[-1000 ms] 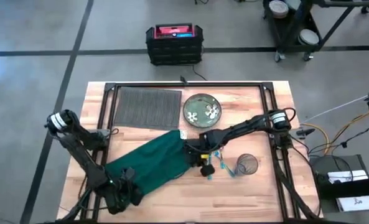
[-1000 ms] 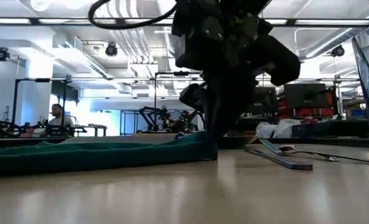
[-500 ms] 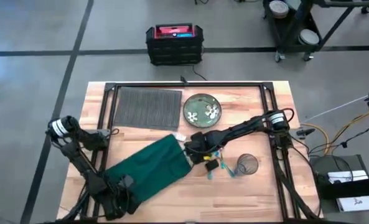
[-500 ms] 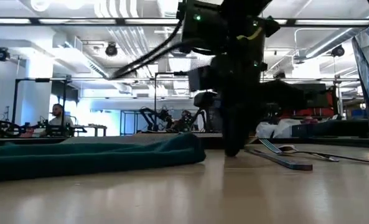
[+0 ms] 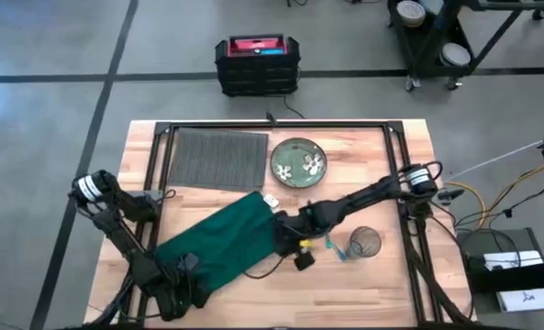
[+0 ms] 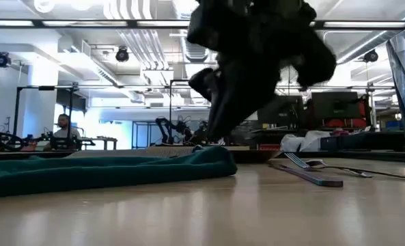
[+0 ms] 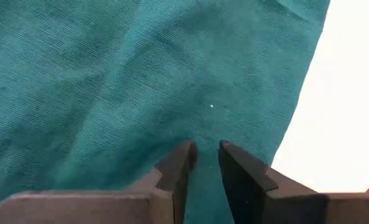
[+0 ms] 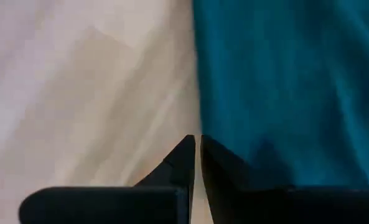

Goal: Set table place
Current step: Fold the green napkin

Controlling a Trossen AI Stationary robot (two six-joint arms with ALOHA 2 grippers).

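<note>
Since 0.5 s ago the right gripper [image 5: 285,234] is sitting back at the green napkin's [image 5: 218,245] right edge, w/ the arm lower across the table [image 5: 382,275]; the napkin's near edge is bunching up more in the low view. Right gripper jaws are nearly together, tips at the napkin's edge where cloth meets wood in the right wrist view; can't tell if any cloth is pinched. Left gripper [image 5: 184,280] is hovering over the napkin's near-left end, jaws a narrow gap apart over the cloth, not clamping anything visible. Napkin is lying diagonally across the table's middle-left. Grey placemat [image 5: 218,158] is lying flat at the far-left part of the table, apart from the napkin, w/ the flowered plate [image 5: 298,161] just beside its right edge. Wire cup [image 5: 365,241] is standing near the right rail, cutlery [image 6: 311,171] lying beside it.
</note>
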